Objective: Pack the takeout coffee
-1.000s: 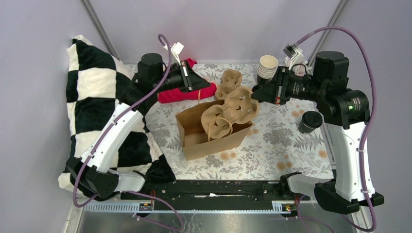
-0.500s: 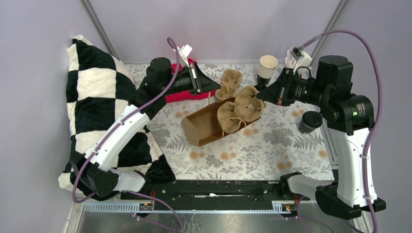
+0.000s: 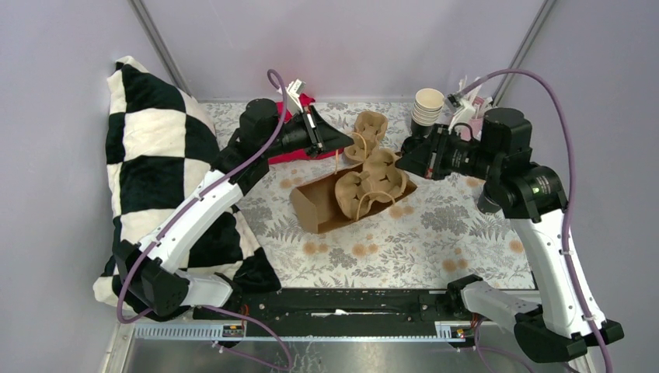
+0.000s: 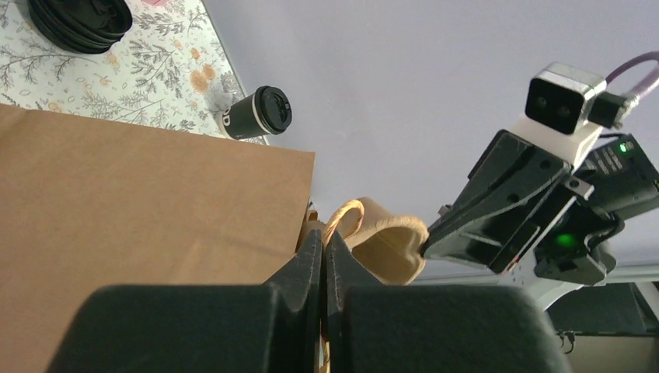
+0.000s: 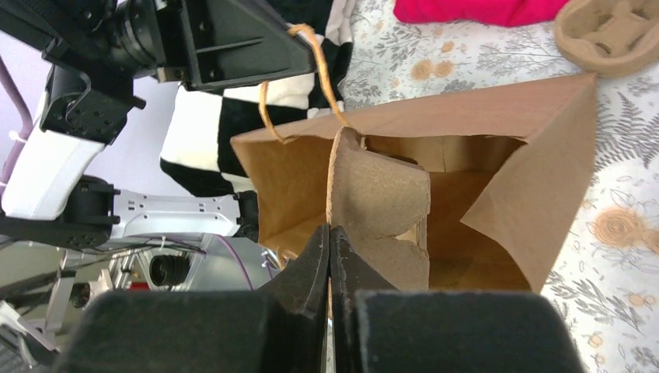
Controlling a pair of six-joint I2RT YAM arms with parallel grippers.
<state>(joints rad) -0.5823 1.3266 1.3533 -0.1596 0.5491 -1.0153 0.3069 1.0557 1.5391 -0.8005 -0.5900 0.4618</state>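
Top cam: L gripper [image 3: 347,141] was pinched shut on the paper bag's [image 3: 319,208] twine handle [image 3: 336,159]. R gripper [image 3: 401,163] was clamped on the cup carrier [image 3: 369,185], which sat partly in the bag's mouth.

L wrist: jaws were tight on the handle. The takeout coffee [image 4: 259,113] sat on the table [image 4: 163,62] beyond the bag, apart from both grippers.

R wrist: fingers were closed on the carrier's edge, bag open behind it.
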